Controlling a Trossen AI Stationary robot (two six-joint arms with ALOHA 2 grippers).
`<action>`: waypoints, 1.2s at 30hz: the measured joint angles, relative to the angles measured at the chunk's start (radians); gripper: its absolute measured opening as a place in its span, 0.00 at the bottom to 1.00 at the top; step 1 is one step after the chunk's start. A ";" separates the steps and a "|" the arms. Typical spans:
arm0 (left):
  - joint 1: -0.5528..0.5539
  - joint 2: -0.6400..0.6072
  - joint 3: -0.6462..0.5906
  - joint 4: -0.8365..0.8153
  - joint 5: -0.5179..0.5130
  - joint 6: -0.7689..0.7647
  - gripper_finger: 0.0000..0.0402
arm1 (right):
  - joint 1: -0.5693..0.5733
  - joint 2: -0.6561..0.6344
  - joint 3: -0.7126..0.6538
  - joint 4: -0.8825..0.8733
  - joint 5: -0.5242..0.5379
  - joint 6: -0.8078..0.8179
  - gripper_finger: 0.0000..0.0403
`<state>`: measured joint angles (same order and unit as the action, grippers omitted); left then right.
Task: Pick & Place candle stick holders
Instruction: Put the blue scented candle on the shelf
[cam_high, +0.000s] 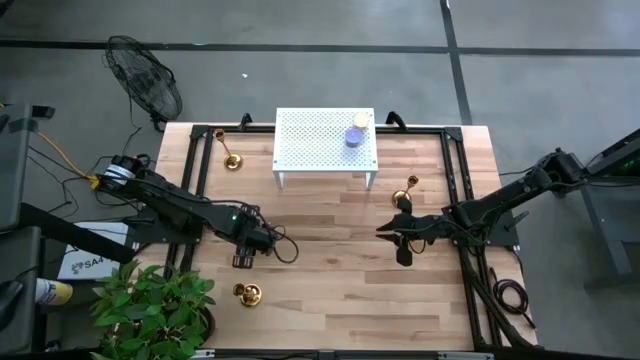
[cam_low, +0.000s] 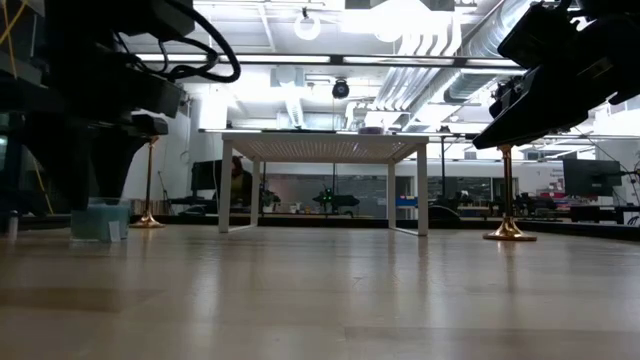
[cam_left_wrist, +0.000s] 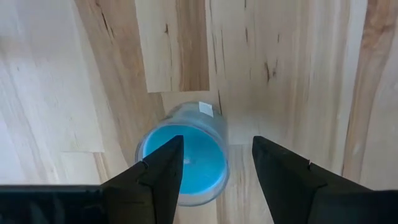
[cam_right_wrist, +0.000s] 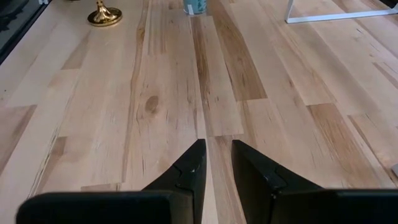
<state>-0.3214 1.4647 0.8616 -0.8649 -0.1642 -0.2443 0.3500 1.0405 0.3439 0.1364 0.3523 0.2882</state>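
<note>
Three gold candle stick holders stand upright on their round bases on the wooden table: one at the far left (cam_high: 232, 160) (cam_low: 148, 215), one right of centre (cam_high: 405, 190) (cam_low: 508, 228), one near the front left (cam_high: 247, 293) (cam_right_wrist: 104, 15). My left gripper (cam_high: 243, 258) (cam_left_wrist: 217, 163) is open, pointing down over a blue candle in a clear glass (cam_left_wrist: 186, 158) (cam_low: 100, 220), which stands on the table. My right gripper (cam_high: 383, 231) (cam_right_wrist: 217, 158) hangs above bare wood just in front of the right holder, empty, with its fingers a narrow gap apart. My left gripper comes at the blue candle from above, pointing down. One finger (cam_left_wrist: 163, 171) overlaps the glass's rim in the wrist view and the other stands beside the glass. I cannot tell whether either finger touches it.
A small white perforated table (cam_high: 325, 140) (cam_low: 325, 150) stands at the far middle with a purple candle (cam_high: 354, 137) and a yellow candle (cam_high: 361, 121) on top. Black frame rails run along the table's left and right sides. Bare wood lies between the arms.
</note>
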 joint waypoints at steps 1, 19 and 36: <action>0.000 0.000 0.000 -0.001 0.000 -0.001 0.46 | 0.000 0.000 0.000 0.000 0.000 0.000 0.18; 0.000 0.000 0.000 0.003 -0.003 -0.054 0.04 | 0.000 0.000 0.000 0.000 0.000 0.000 0.18; 0.002 0.000 0.013 0.199 -0.028 -0.206 0.00 | 0.000 0.000 0.000 0.004 -0.008 0.027 0.18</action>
<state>-0.3199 1.4643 0.8746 -0.6662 -0.1921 -0.4503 0.3500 1.0405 0.3439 0.1402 0.3447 0.3156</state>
